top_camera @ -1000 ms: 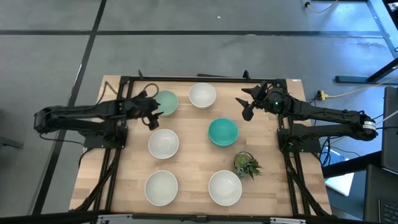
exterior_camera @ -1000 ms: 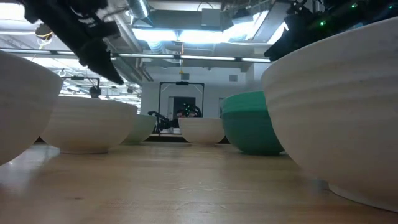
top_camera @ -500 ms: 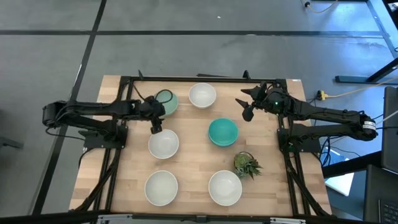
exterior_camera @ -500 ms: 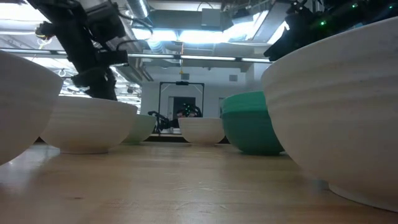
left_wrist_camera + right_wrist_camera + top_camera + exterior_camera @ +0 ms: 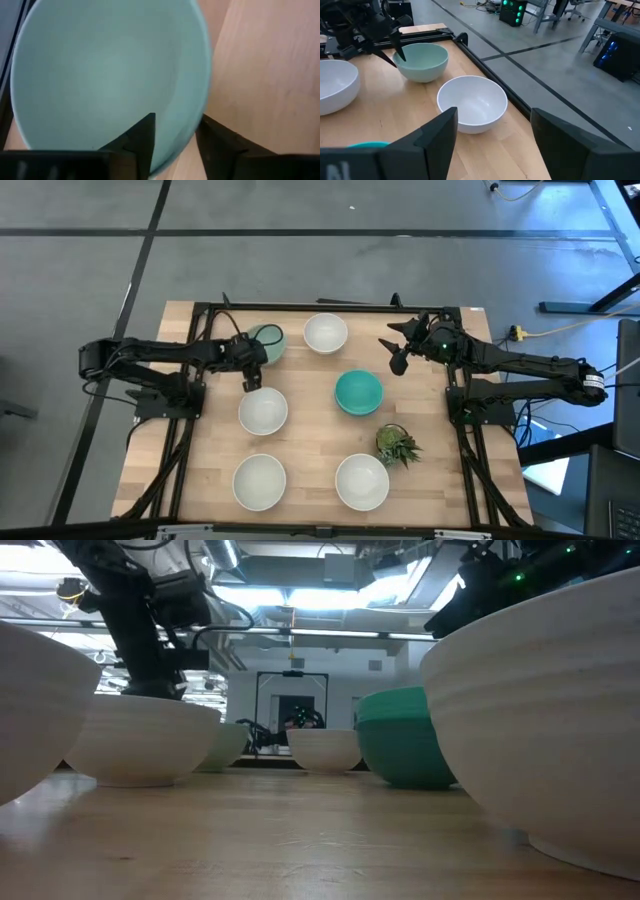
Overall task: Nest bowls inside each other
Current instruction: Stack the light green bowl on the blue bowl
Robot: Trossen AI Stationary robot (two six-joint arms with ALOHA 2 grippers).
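Left gripper (image 5: 172, 145) fingers spread, straddling rim of pale mint bowl (image 5: 105, 75): one finger (image 5: 140, 142) inside, other outside. Right gripper (image 5: 398, 356) fingers apart, hovering above table (image 5: 310, 430), beside white bowl (image 5: 472, 102).

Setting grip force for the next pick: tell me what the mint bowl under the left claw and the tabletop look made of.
The pale mint green bowl looks like glazed ceramic or smooth plastic: even colour, soft sheen, thin rim; which one is not clear. The left claw straddles its rim, fingers open. The table looks like light butcher-block wood, with visible plank seams and a matte finish.
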